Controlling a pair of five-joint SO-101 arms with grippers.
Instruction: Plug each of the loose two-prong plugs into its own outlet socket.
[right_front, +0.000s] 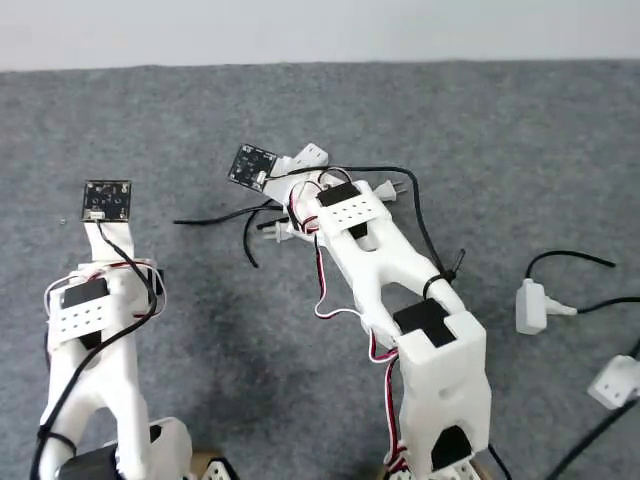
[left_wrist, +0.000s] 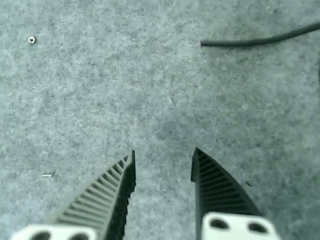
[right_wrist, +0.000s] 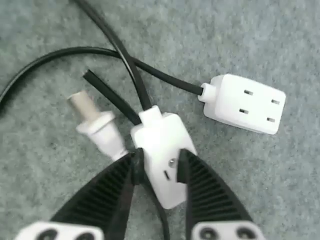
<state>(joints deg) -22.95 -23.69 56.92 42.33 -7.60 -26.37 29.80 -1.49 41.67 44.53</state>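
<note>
The right end effector (right_wrist: 159, 155) is pinching a white boxy cord-end block (right_wrist: 162, 135) on the grey felt desk (right_wrist: 280, 190), beside a white two-prong plug (right_wrist: 100, 130) and white slotted outlet socket (right_wrist: 245, 102); squeezing squarely should be preventing twisting. The left end effector (left_wrist: 164, 151) is hanging wide apart.

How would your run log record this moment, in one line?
left pincer: open, above carpet | right pincer: shut on white corded block | loose plug: beside block, unplugged

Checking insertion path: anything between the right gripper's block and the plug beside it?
Yes: a loose black cable end lies between the plug and the white block clamped by the right gripper.
</note>
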